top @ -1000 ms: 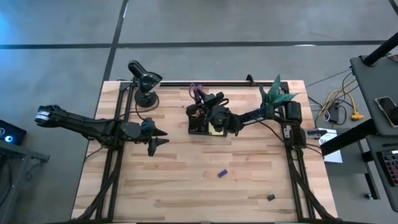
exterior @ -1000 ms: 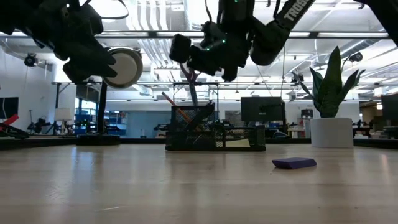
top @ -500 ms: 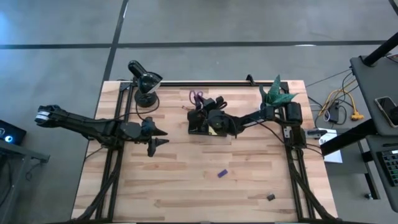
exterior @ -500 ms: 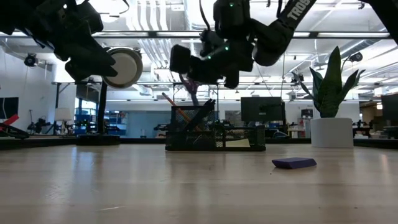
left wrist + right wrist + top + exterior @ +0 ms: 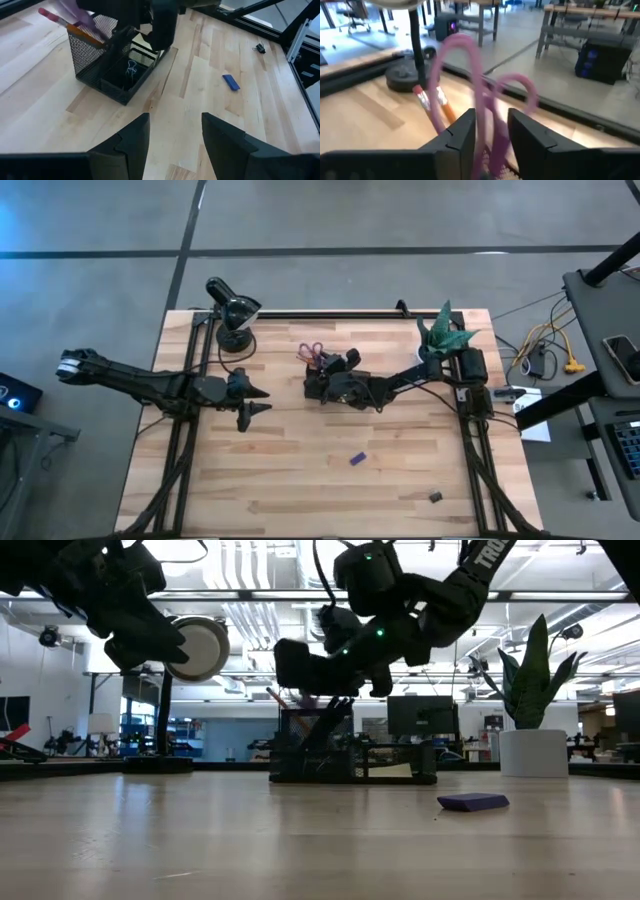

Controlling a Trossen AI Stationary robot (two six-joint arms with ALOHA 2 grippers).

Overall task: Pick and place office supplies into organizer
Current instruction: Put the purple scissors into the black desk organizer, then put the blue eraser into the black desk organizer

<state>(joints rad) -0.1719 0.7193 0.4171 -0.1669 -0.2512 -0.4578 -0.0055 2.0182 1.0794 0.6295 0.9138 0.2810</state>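
scissors [image 5: 480,100] | stiff, light, slick loops; take at the pivot | organizer [image 5: 322,388] at 12 o'clock | right gripper [image 5: 491,131] fingers apart (barely) around handles | left gripper [image 5: 175,142] spread, idle

A black desk lamp [image 5: 231,315] with a round head stands near the far left corner of the wooden tabletop [image 5: 300,470]; in the low view its pale disc faces the camera. A green potted plant [image 5: 443,332] in a white pot stands near the far right corner. Grey floor [image 5: 100,220] surrounds the tabletop.
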